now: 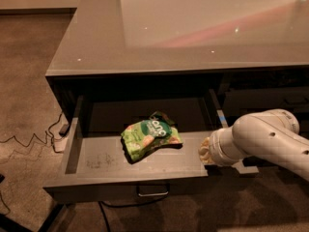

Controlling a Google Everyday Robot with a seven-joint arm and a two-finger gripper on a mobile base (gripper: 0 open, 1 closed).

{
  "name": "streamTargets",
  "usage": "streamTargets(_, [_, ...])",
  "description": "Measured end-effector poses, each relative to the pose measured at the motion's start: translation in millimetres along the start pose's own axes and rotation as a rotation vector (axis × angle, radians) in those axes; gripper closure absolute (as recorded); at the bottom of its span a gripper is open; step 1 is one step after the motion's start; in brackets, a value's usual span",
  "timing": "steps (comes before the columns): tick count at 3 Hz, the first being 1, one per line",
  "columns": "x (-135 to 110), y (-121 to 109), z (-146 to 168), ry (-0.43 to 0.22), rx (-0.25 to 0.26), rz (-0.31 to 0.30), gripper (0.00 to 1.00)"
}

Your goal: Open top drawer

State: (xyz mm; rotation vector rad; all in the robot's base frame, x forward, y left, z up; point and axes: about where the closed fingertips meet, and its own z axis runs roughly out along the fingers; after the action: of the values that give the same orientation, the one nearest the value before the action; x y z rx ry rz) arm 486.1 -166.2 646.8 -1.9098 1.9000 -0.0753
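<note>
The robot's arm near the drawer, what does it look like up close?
The arm is a thick, smooth, off-white tube with rounded joints, a ringed cuff toward its end and a couple of small dark dots on the shell. No cables show on it. Its gripper, a pale yellowish tip, sits at a front corner of the top drawer.

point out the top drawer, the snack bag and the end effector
top drawer (96,161): camera view, bare scuffed tray floor left of the bag
snack bag (150,138): camera view, middle of the green pack
end effector (205,152): camera view, pale tip at the drawer's right front corner
</note>
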Motion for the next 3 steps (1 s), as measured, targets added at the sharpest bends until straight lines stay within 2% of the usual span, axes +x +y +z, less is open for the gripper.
streamTargets(1, [4.8, 24.0, -6.6, 0.013, -0.012, 0.007, 1.0])
streamTargets(2, [4.4, 23.0, -7.4, 0.013, -0.012, 0.007, 1.0])
streamTargets(3, [4.4, 23.0, -7.4, 0.013, -0.012, 0.007, 0.81])
